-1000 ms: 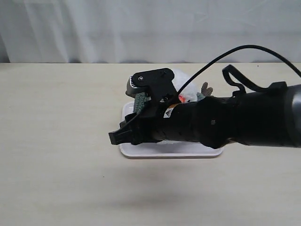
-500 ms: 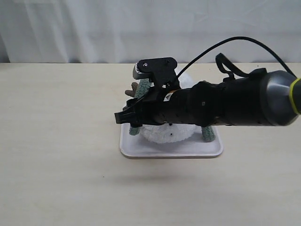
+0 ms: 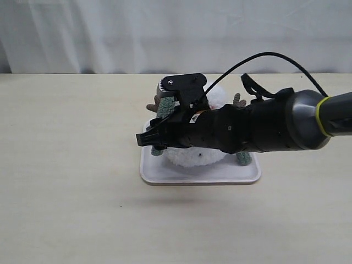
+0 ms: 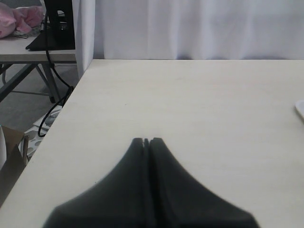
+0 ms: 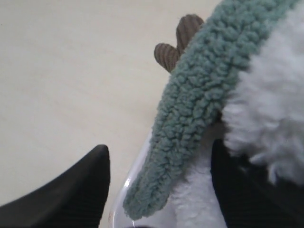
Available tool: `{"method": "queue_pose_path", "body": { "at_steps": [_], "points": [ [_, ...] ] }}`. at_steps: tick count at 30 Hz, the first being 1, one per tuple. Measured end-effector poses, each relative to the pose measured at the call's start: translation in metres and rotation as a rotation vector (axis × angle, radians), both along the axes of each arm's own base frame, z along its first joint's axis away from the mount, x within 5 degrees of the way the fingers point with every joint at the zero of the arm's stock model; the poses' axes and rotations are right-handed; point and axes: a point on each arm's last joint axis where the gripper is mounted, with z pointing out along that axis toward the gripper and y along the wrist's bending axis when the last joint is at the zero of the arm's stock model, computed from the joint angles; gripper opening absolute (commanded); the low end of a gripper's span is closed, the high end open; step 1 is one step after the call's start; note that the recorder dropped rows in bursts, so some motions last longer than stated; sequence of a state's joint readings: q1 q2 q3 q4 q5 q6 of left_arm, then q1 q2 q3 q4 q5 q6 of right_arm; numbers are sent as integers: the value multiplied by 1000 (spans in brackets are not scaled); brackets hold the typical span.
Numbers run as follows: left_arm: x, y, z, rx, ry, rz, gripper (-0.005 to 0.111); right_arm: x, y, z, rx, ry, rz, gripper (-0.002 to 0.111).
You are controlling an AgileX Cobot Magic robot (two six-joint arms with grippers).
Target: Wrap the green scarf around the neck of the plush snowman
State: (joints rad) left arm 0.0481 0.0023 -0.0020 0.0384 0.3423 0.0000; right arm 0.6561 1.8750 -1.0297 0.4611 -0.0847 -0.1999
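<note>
The plush snowman (image 3: 192, 157) stands in the white tray (image 3: 165, 177), largely hidden behind my right arm. The green scarf (image 3: 165, 107) is draped over its neck; one end hangs down its left side and the other end (image 3: 242, 158) shows at the right. My right gripper (image 3: 145, 139) reaches across in front of the snowman. In the right wrist view the right gripper (image 5: 160, 147) is open, with the scarf (image 5: 199, 95) end hanging between its fingers (image 5: 71, 190), against the white plush (image 5: 266, 109). My left gripper (image 4: 146, 140) is shut, empty, over bare table.
The snowman's brown corduroy arms (image 3: 152, 105) stick out on both sides, one beside the scarf (image 5: 178, 42). A corner of the tray (image 4: 300, 108) shows in the left wrist view. The table's side edge, cables and another table (image 4: 38, 52) lie beyond the left gripper.
My right arm has come down and moved toward the back of the table, uncovering the snowman's body. The scarf ends now hang down on both sides of the snowman.
</note>
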Motion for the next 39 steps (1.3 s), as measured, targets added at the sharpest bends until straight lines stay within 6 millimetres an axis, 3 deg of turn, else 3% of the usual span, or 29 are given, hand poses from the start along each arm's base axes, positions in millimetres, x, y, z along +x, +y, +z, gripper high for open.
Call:
{"method": "queue_pose_path", "body": {
  "at_steps": [16, 22, 32, 39],
  "points": [
    [0, 0, 0, 0, 0, 0, 0, 2, 5, 4, 13, -77, 3, 59],
    [0, 0, 0, 0, 0, 0, 0, -4, 18, -3, 14, -93, 27, 59],
    [0, 0, 0, 0, 0, 0, 0, 0, 18, -15, 39, -86, -38, 59],
    [0, 0, 0, 0, 0, 0, 0, 2, 17, -14, 33, -116, -40, 16]
  ]
}}
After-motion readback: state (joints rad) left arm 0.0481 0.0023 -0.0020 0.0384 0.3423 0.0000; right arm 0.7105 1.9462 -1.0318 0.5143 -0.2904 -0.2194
